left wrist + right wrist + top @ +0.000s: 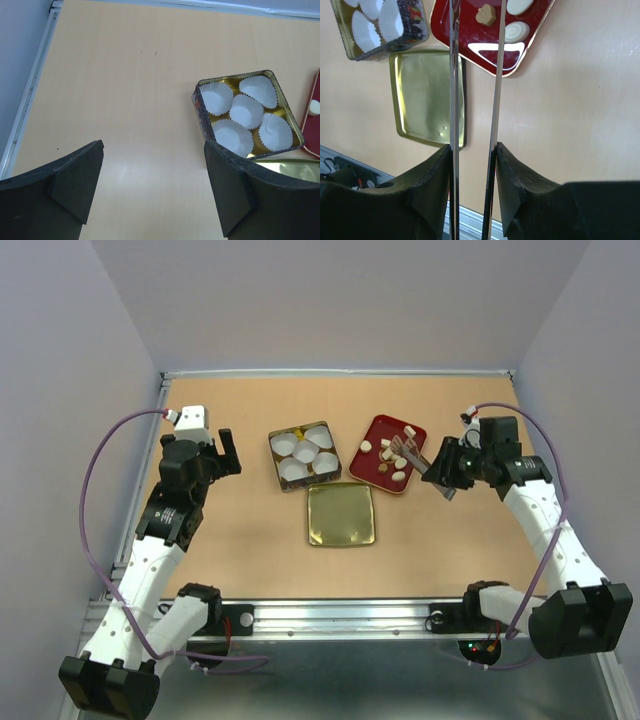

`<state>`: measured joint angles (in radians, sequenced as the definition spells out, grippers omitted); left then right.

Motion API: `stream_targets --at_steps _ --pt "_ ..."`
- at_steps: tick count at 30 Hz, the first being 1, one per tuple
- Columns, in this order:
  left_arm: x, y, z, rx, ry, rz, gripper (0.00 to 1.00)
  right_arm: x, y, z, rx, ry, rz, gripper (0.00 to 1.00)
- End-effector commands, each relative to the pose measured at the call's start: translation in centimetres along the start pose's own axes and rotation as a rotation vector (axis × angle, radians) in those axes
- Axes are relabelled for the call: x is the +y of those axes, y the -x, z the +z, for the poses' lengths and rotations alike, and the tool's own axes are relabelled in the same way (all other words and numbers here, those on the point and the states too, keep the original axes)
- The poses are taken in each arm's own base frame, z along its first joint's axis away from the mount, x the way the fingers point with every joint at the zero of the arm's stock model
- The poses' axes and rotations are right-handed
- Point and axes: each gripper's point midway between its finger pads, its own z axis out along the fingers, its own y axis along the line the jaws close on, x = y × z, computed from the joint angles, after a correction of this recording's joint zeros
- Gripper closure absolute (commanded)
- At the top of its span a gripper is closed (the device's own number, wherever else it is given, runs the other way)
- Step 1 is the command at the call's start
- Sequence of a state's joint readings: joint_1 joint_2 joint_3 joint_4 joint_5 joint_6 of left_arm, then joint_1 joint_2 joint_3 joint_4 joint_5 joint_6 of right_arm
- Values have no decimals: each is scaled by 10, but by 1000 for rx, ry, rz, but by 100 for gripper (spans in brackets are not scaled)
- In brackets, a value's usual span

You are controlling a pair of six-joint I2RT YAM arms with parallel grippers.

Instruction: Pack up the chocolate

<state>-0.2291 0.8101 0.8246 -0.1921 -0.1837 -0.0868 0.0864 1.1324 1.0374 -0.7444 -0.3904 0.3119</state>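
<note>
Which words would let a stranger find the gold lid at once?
On the table, look between the tin of paper cups and the red tray, then slightly toward the near edge. The lid lies there. It alone is a flat, shiny gold square.

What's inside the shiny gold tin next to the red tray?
Five white paper cups sit inside the tin, and all look empty. Bits of its gold floor show between them; whatever lies under the cups is covered.
</note>
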Motion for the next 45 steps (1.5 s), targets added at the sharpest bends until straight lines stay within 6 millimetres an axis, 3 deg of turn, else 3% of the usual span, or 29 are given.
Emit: stream_targets --at_steps 1,25,45 --pt "-1 4 -2 -26 -5 -19 7 -2 3 10 -18 9 -39 57" --pt "-3 4 1 -22 -12 -18 7 -21 0 54 -5 7 -17 57" --pt "-5 0 6 -12 -20 -13 7 -15 0 61 7 46 -22 59"
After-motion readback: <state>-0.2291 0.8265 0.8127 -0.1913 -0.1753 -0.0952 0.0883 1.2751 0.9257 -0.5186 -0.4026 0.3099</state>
